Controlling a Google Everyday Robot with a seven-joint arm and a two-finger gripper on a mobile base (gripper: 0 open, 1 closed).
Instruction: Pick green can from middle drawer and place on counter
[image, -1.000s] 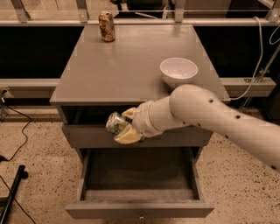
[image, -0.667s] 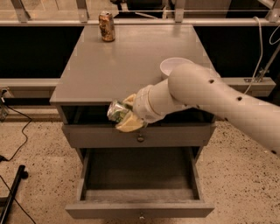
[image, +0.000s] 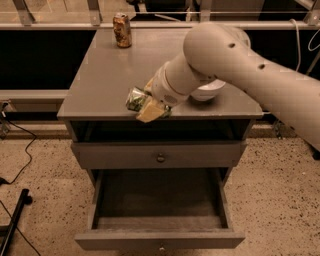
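Note:
My gripper (image: 143, 103) is shut on the green can (image: 134, 98), a small dented can lying tilted between the yellowish fingers (image: 150, 110). It holds the can just above the front edge of the counter (image: 105, 75), left of the middle. The middle drawer (image: 160, 200) stands pulled out below, with a dark interior that holds nothing I can see, and a small knob on its front. My white arm reaches in from the right across the counter.
A rust-brown and orange can (image: 122, 30) stands at the counter's back left. A white bowl (image: 206, 90) sits on the right, partly hidden by my arm. A closed drawer with a knob (image: 160, 158) lies above the open one. Cables lie on the floor at left.
My gripper has risen with the green can from in front of the upper drawer front to just above the counter's front edge. The arm has swung up over the bowl.

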